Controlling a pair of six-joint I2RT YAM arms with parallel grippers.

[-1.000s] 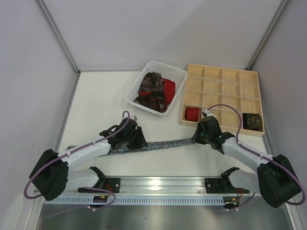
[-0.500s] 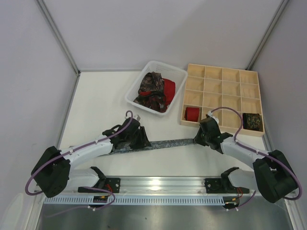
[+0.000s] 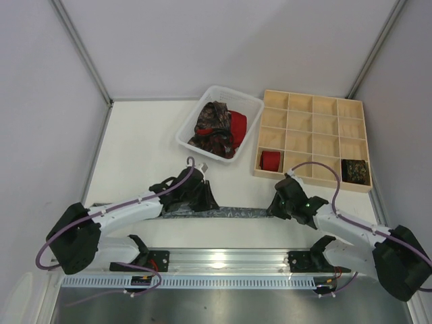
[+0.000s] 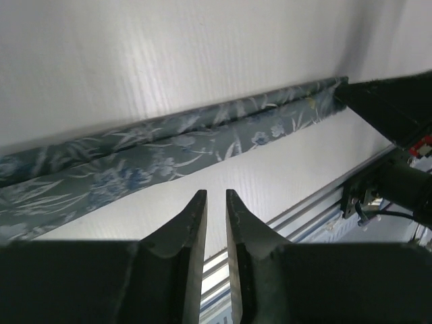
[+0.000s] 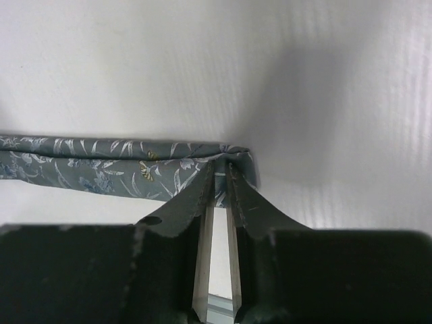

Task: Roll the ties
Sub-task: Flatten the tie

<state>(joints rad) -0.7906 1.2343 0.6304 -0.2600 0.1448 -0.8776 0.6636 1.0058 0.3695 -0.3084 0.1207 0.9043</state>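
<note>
A grey patterned tie (image 3: pixel 236 212) lies stretched in a long strip across the table's near part. It also shows in the left wrist view (image 4: pixel 169 152) and the right wrist view (image 5: pixel 101 165). My right gripper (image 3: pixel 275 206) is shut on the tie's right end (image 5: pixel 221 165). My left gripper (image 3: pixel 206 202) hovers just right of the strip's middle. Its jaws stand almost together with a thin gap and nothing between them (image 4: pixel 214 197); the tie lies just beyond the tips. A maroon paisley tie (image 3: pixel 214 125) and a red tie (image 3: pixel 238 125) lie loose in the basket.
The white plastic basket (image 3: pixel 191 128) stands at the back centre. The wooden grid tray (image 3: pixel 314 135) at the back right holds a red roll (image 3: pixel 271 160) and a dark paisley roll (image 3: pixel 355 171). The metal rail (image 3: pixel 229 260) runs along the near edge.
The right gripper has moved toward the near edge and the tie has come with it, now lying straighter. The left gripper has also shifted to the right along the strip.
</note>
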